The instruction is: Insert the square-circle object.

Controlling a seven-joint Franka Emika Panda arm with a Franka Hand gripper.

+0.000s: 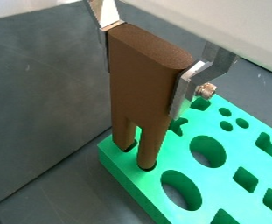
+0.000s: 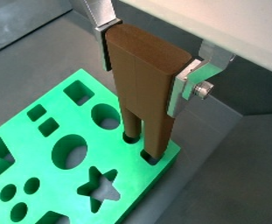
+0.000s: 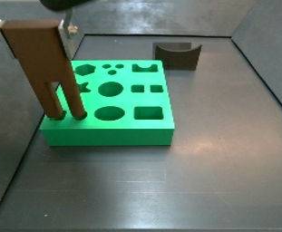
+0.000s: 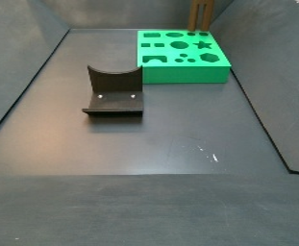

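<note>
The square-circle object [image 1: 144, 87] is a brown block with two legs, standing upright. My gripper [image 1: 148, 66] is shut on its upper part, one silver finger [image 1: 190, 85] on each narrow side. It shows the same way in a wrist view [image 2: 144, 74]. The lower ends of both legs stand in holes at a corner of the green board [image 1: 226, 144], which also shows in a wrist view [image 2: 138, 188]. In a side view the object [image 3: 43, 63] stands at the near left corner of the board [image 3: 131, 134], under the gripper [image 3: 32, 29]. Only the legs [image 4: 201, 12] show in a side view.
The board [image 4: 184, 72] has several other cut-outs: circles, squares, a star. The dark fixture [image 3: 177, 54] stands on the floor beyond the board, and also shows in a side view [image 4: 113, 94]. Dark walls ring the floor.
</note>
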